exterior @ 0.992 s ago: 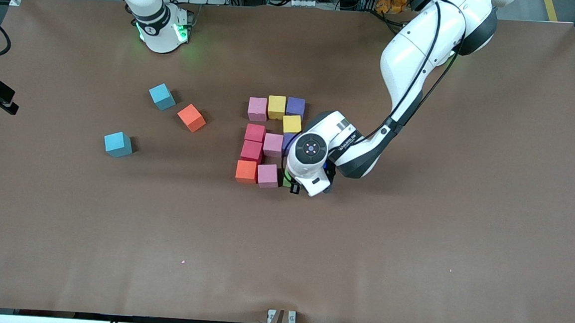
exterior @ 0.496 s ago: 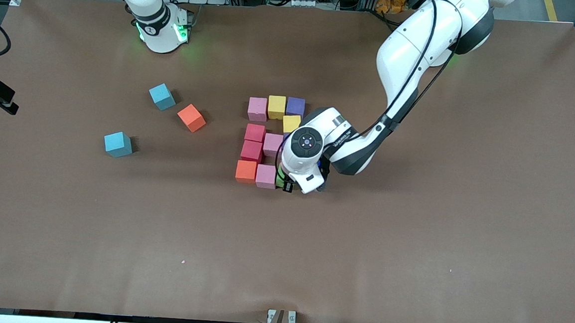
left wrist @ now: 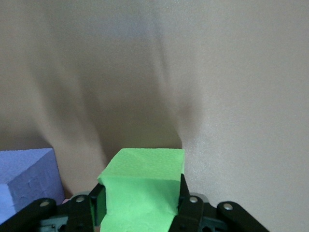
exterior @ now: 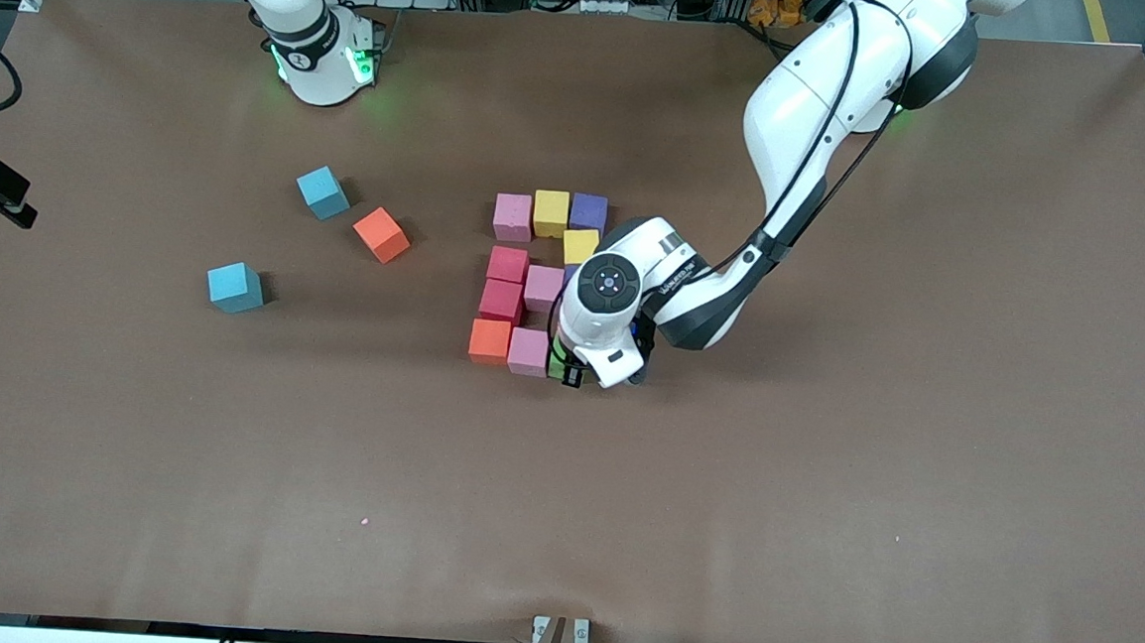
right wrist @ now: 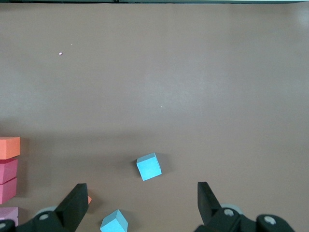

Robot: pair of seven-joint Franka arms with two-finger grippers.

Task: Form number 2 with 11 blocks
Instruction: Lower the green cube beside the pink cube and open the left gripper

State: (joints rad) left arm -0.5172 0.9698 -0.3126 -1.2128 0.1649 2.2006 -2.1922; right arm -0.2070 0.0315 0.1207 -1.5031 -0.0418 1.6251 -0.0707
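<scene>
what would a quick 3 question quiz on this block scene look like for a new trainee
1. True or false: the left gripper is shut on the green block.
2. Multiple choice: which loose block lies nearest the front camera? A) the orange block apart from the figure B) the light-blue block nearer the camera C) the light-blue block nearer the robots' bases
3. Fill in: the green block is at the figure's front row, next to a ____ block.

Key: 1 true. 2 B. 3 pink. The right gripper waits with open fingers above the loose blocks.
</scene>
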